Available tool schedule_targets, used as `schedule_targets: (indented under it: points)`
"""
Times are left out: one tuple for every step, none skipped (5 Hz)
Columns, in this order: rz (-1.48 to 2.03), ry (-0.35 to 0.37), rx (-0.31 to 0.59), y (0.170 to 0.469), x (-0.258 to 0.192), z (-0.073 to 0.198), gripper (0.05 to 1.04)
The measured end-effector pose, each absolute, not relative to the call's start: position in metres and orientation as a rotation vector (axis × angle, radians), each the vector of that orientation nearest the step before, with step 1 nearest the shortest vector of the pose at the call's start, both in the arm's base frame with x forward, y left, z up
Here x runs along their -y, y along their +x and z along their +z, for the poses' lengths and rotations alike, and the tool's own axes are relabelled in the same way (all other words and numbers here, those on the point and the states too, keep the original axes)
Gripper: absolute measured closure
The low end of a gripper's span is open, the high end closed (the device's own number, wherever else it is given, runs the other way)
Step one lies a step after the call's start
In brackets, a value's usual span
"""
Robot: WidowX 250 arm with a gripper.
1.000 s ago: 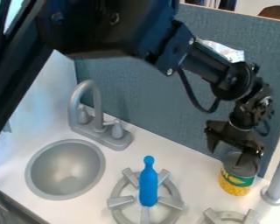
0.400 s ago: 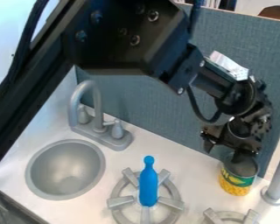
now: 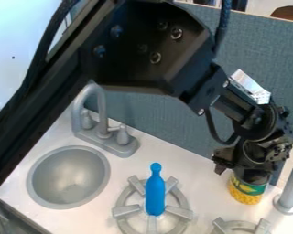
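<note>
Counter, white [image 3: 204, 188], toy kitchen pattern, backed by an upright grey-blue panel [image 3: 155, 114]. Fitted with one round grey sink [image 3: 69, 176], one grey faucet [image 3: 102, 109] behind it, and two grey burners, the nearer-to-centre burner [image 3: 126, 210] and the second burner [image 3: 242, 224] cut off by the lower edge.

Item: blue bottle-shaped piece [image 3: 155, 194], narrow neck, lying or standing over the first burner; which, cannot be told.

Item: can [image 3: 246, 192], yellow and green label, on the counter near the foot of the panel, its upper part largely covered by the gripper. Grey post [image 3: 290, 187] just beside it.

Apparatus: black arm [image 3: 137, 50], crossing from upper left; black gripper [image 3: 239, 171] over the can's top. State of the hand: wide open; it does not have hold of the can.

Stage, by judgement: lining up on the can. Next move calls for a centred, even grip on the round wall, confirmed before any lift, then a rise clear of post and panel. Off-centre pressure could tip the can.
</note>
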State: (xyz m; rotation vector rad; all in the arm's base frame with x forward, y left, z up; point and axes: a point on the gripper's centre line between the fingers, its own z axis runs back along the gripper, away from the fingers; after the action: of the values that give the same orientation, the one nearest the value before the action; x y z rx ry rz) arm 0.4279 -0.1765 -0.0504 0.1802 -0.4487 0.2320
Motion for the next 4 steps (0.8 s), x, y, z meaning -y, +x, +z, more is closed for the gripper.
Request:
schedule_targets:
  points:
    - [0.260,0.202,0.433,0.427,0.177,-0.051,0.083]
    - [0.253,0.287,0.412,0.418,0.173,-0.048,0.083]
    - [0.230,0.424,0.352,0.403,0.163,-0.043,0.083]
    - [0.218,0.529,0.313,0.388,0.158,-0.039,0.083]
